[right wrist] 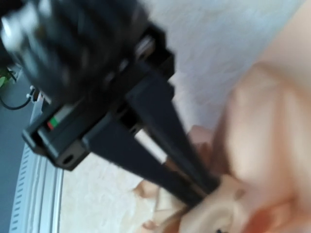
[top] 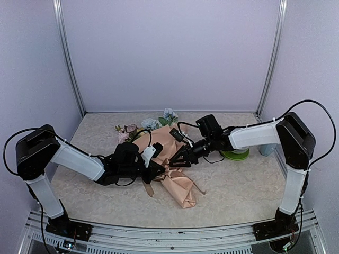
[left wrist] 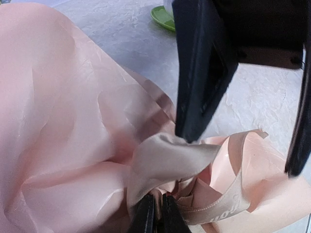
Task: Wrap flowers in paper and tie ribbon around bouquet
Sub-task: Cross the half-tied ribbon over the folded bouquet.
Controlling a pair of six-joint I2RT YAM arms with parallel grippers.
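I'm tying the ribbon (left wrist: 170,158) round the bouquet (top: 180,189). L gripper (left wrist: 156,209) pinches it; R gripper (top: 177,160) gapes wide (empty). Next, I think: R grabs loose end.

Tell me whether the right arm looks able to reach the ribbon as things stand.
Likely yes. The right gripper hangs open close over the ribbon, with nothing between them. The left gripper is shut on one part of the ribbon and leaves the fold beside it bare.
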